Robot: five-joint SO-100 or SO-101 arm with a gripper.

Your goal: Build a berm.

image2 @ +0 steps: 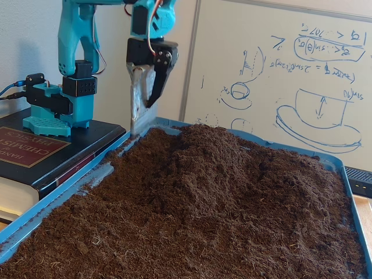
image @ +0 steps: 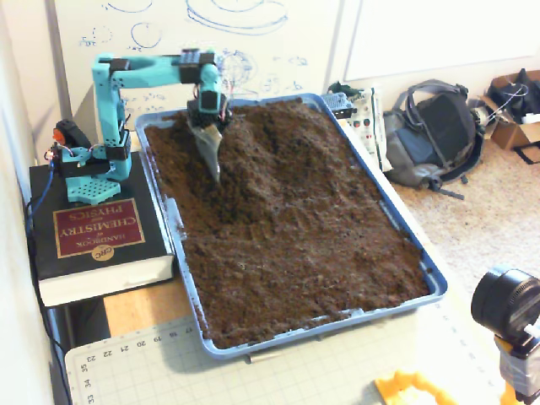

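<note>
the berm (image2: 232, 168) is a hump of loose dark-brown soil rising at the far end of the blue tray (image: 426, 270), sloping down to flatter soil toward the near end. the gripper (image2: 138, 125) hangs clear above the soil just beside the berm's left slope, pointing down, its fingers drawn together on nothing. the teal arm's base stands on a chemistry handbook (image: 97, 240) beside the tray.

I had one fixed camera mounted high, looking down over the whole tray (image: 430, 283) from its near end. The other sat low and close at soil level, facing the whiteboard (image2: 279, 75). Both covered the arm (image: 114, 93) and soil.
</note>
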